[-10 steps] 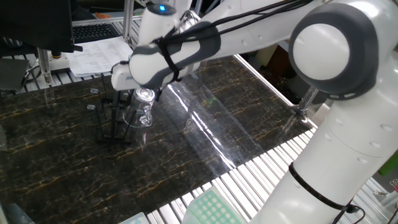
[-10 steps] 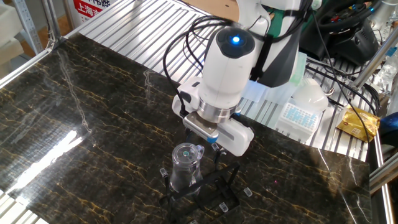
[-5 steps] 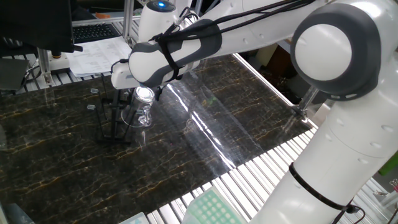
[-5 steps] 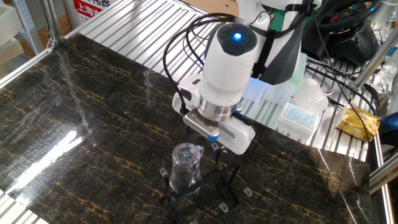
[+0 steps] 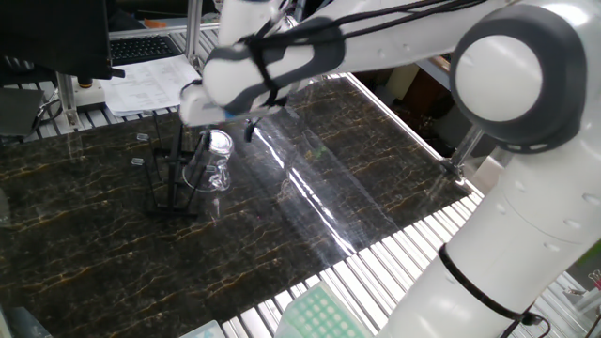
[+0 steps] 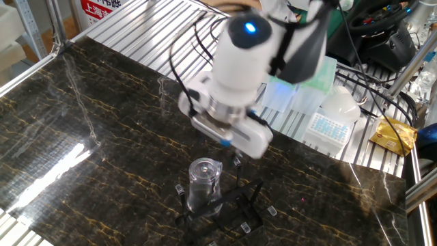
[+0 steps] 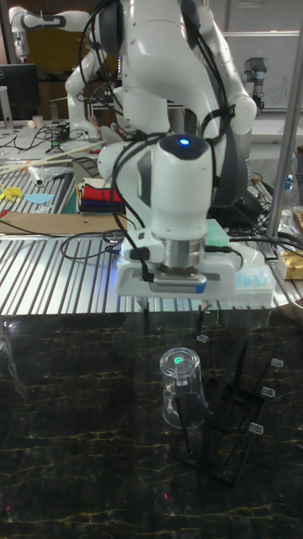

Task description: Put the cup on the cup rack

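Note:
The cup [image 7: 181, 389] is a clear glass that hangs mouth-down and tilted over a prong of the cup rack [image 7: 236, 421], a black wire stand with pale prong tips. The other fixed view shows the cup [image 6: 203, 182] leaning on the cup rack [image 6: 235, 205], and one fixed view shows the cup [image 5: 215, 161] to the right of the cup rack [image 5: 169, 180]. My gripper [image 7: 174, 323] hovers just above the cup's base, open, with nothing between its fingers. Motion blurs the hand in both fixed views.
The dark marble tabletop [image 6: 82, 137] is bordered by slatted metal rails [image 6: 157, 41]. Pipette tip boxes [image 6: 328, 126] and a yellow packet [image 6: 392, 134] lie behind the arm. Papers [image 5: 141, 80] sit at the far edge, and a green tip box [image 5: 319, 314] at the near edge.
The gripper has risen and drawn back from the cup. The cup stays where it was on the rack.

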